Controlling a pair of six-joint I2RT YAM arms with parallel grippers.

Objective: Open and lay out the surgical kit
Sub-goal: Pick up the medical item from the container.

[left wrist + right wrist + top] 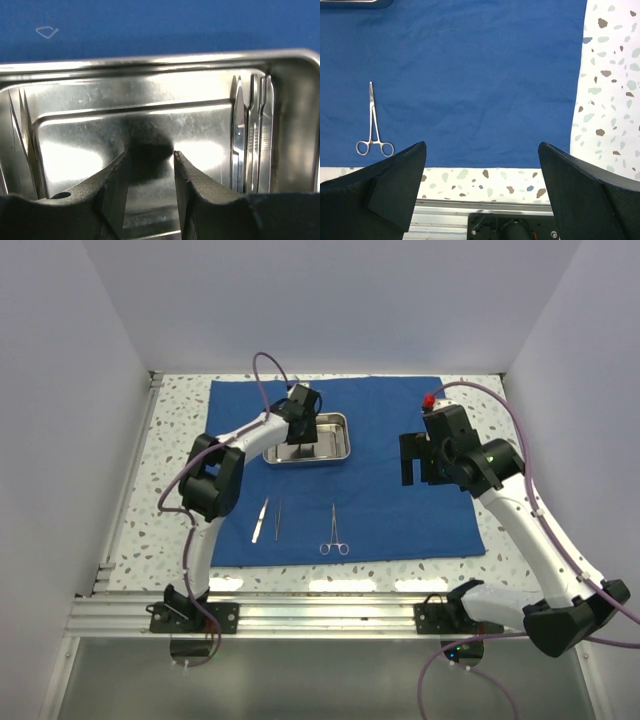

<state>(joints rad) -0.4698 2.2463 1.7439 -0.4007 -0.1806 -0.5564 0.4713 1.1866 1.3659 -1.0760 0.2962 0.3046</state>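
Observation:
The royal-blue cloth lies spread flat on the table. The steel tray sits on its far left part. My left gripper is lowered into the tray, open, with nothing between its fingers. In the left wrist view, slim silver instruments lie along the right wall of the tray. A scalpel, a pair of tweezers and a ring-handled clamp lie on the near part of the cloth. My right gripper hovers wide open and empty over the cloth's right side. The clamp also shows in the right wrist view.
The speckled tabletop borders the cloth on the right and near side. An aluminium rail runs along the table's near edge. White walls enclose the table on the left, right and back.

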